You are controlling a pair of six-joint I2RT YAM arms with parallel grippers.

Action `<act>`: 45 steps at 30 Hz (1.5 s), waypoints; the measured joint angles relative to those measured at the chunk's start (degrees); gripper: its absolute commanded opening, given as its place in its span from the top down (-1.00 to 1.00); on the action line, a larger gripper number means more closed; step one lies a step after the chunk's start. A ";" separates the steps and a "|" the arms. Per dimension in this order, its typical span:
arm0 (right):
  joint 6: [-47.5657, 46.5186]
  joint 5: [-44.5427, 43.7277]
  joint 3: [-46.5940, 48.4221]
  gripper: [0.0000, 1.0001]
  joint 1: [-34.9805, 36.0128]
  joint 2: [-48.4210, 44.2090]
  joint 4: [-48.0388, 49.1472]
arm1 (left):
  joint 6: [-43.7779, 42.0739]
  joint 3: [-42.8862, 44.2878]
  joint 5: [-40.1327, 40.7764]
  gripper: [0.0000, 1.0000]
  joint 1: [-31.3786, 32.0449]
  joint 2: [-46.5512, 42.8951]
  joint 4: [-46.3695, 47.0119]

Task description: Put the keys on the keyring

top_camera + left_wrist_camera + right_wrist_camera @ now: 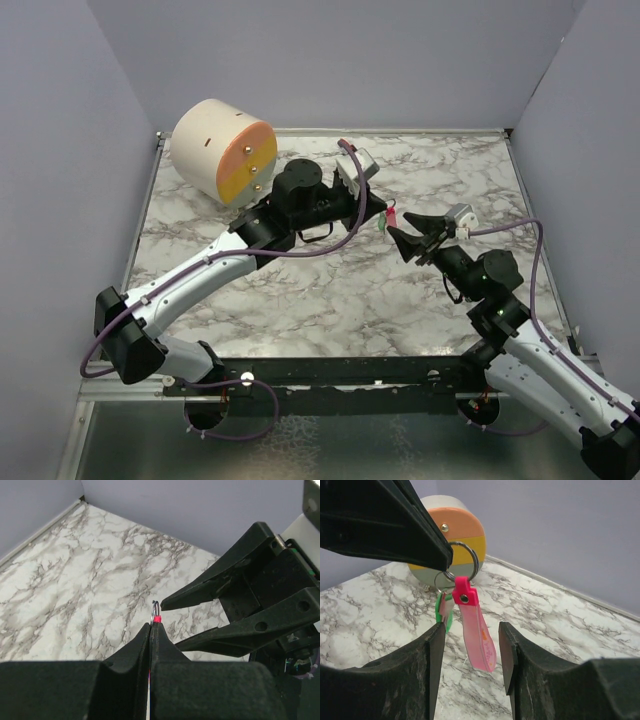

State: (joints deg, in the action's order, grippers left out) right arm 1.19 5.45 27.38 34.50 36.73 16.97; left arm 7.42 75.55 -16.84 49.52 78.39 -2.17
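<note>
My left gripper (383,212) is shut on the keyring and holds it up above the table. In the right wrist view the silvery ring (465,560) sits at the tip of the left gripper's dark fingers (420,540). The pink strip tag (479,632) hangs down from it. The green key (441,614) hangs beside the tag, just under the ring, partly behind my right gripper's left finger (435,652). My right gripper (470,652) is open, and the tag hangs between its fingers without touching them. In the left wrist view only the ring (156,610) and a red bit show above the shut fingertips (150,630).
A white cylinder with an orange and yellow face (222,148) stands at the table's back left; it also shows in the right wrist view (457,527). Grey-purple walls (60,150) enclose the marble table (330,290) on three sides.
</note>
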 measured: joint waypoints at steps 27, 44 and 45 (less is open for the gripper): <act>-0.87 -0.11 -0.76 0.32 0.00 5.40 3.69 | 3.13 4.81 -1.79 1.00 0.00 3.04 -9.25; -1.11 -3.96 -2.10 0.58 0.04 4.92 4.98 | 3.72 6.91 -1.84 1.00 0.11 4.35 -13.11; -1.16 -4.26 -2.10 0.58 0.04 4.87 4.96 | 3.72 6.95 -1.84 1.00 0.11 4.44 -13.38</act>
State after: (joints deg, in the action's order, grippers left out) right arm 0.03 1.19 25.28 34.54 41.60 21.93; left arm 11.14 82.50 -18.68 49.63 82.83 -15.55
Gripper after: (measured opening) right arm 0.211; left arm 0.012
